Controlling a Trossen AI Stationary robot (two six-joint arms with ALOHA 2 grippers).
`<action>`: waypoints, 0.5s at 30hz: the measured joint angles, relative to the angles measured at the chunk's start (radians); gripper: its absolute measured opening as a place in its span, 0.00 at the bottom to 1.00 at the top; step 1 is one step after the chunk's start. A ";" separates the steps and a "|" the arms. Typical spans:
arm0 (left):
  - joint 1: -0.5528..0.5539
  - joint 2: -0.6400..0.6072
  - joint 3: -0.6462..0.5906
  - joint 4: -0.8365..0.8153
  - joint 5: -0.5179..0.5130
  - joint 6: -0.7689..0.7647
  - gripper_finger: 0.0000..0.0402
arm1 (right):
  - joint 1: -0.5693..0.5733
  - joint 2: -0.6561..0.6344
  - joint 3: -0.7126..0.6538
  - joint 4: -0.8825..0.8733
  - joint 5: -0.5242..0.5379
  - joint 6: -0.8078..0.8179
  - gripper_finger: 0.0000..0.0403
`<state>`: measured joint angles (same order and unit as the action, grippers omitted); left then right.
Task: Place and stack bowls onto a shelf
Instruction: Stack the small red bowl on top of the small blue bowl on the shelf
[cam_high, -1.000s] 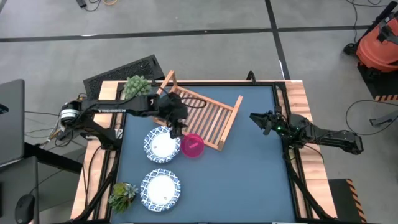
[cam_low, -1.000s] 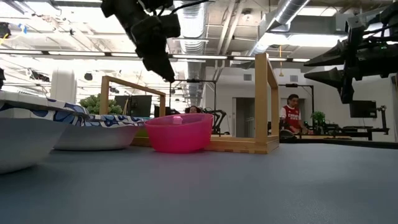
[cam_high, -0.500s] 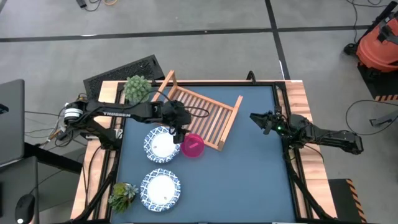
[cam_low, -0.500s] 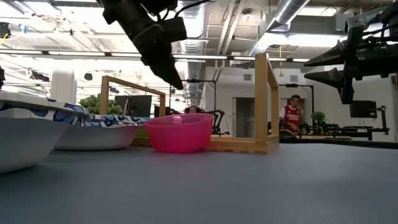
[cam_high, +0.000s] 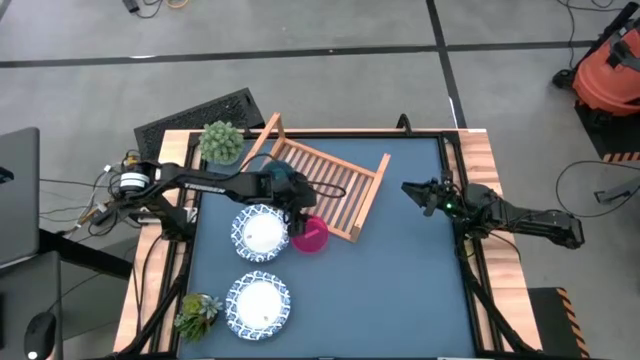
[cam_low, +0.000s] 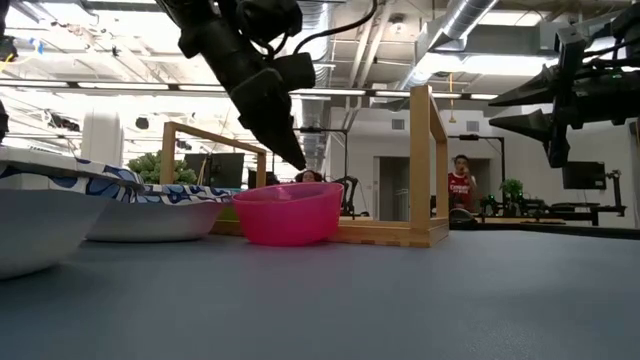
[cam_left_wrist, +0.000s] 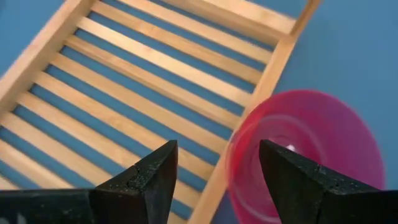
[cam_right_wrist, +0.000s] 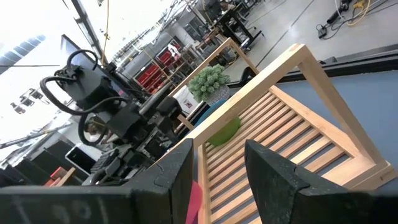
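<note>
- Where the left hand (cam_high: 297, 222) hangs, its two dark fingers stand spread with nothing between them, tips just above the shelf-side rim of the magenta bowl (cam_high: 310, 235); low view can't settle whether they touch.
- Magenta bowl: small, round, smooth, translucent plastic look; sits on the blue tabletop (cam_high: 400, 290) touching the front rail of the shelf (cam_high: 330, 185).
- Shelf: light wood, flat parallel slats, raised end rails, lying at an angle on the tabletop.
- Two white bowls (cam_high: 262, 231), wide and shallow with blue patterned rims, lie beside the magenta one and nearer the front edge; the near one is cut off in the low view.
- Something green sits on the slats in the right wrist view; left arm partly hides that spot from above.
- Right hand (cam_high: 424, 195) waits at the right tabletop edge, fingers apart, empty, well apart from the bowls.
- Two leafy plants (cam_high: 221, 141) at the left corners.
</note>
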<state>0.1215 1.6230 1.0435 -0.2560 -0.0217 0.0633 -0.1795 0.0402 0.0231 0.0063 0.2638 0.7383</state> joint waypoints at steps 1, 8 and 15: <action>-0.001 0.000 0.000 -0.010 -0.005 0.014 0.52 | 0.000 0.000 0.000 0.000 0.000 -0.002 0.42; -0.010 0.038 0.000 -0.008 0.011 -0.026 0.52 | 0.000 0.000 0.000 0.000 0.000 -0.004 0.42; -0.003 0.048 0.001 0.005 0.062 -0.041 0.52 | 0.000 0.000 0.000 0.000 0.000 -0.005 0.42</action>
<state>0.1183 1.6714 1.0443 -0.2512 0.0406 0.0223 -0.1795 0.0401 0.0231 0.0063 0.2634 0.7330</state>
